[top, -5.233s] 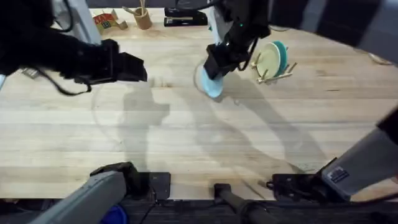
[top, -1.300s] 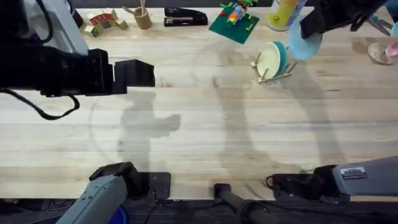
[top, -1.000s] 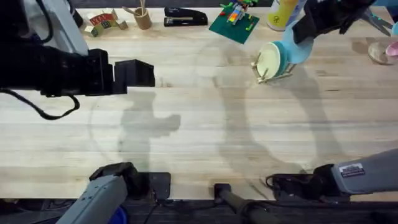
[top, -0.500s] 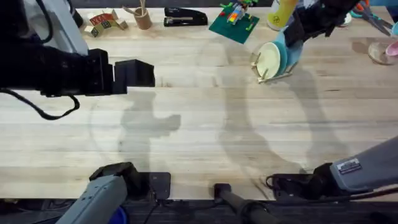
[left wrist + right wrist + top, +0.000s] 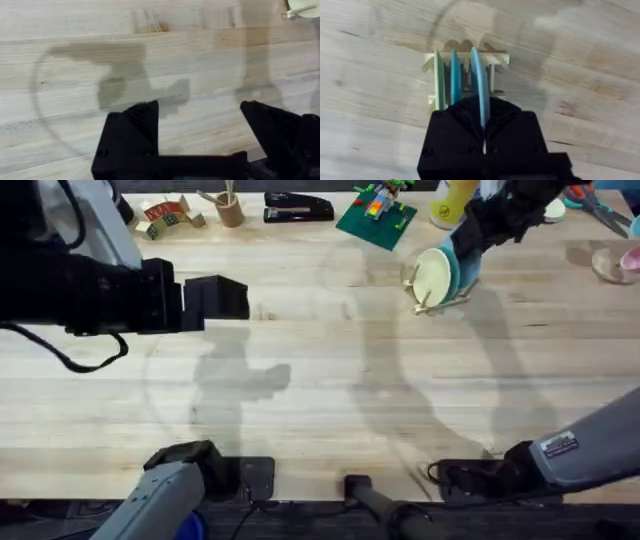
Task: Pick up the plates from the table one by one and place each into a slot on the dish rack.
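The light blue plate (image 5: 478, 82) is held on edge between the closed fingers of the right gripper (image 5: 483, 131), and it has been brought from the middle of the table (image 5: 330, 410) into the dish rack (image 5: 495, 59). It now stands upright in the slot beside the teal plate (image 5: 455, 75), with the cream plate (image 5: 439, 80) one slot further on. Seating appears nearly complete; release is judged to be what remains. The rack stands near the table's far edge, close to the green baseplate (image 5: 375, 220), so room there is tight. The left gripper (image 5: 200, 130) is held open above bare wood near the left edge, well apart.
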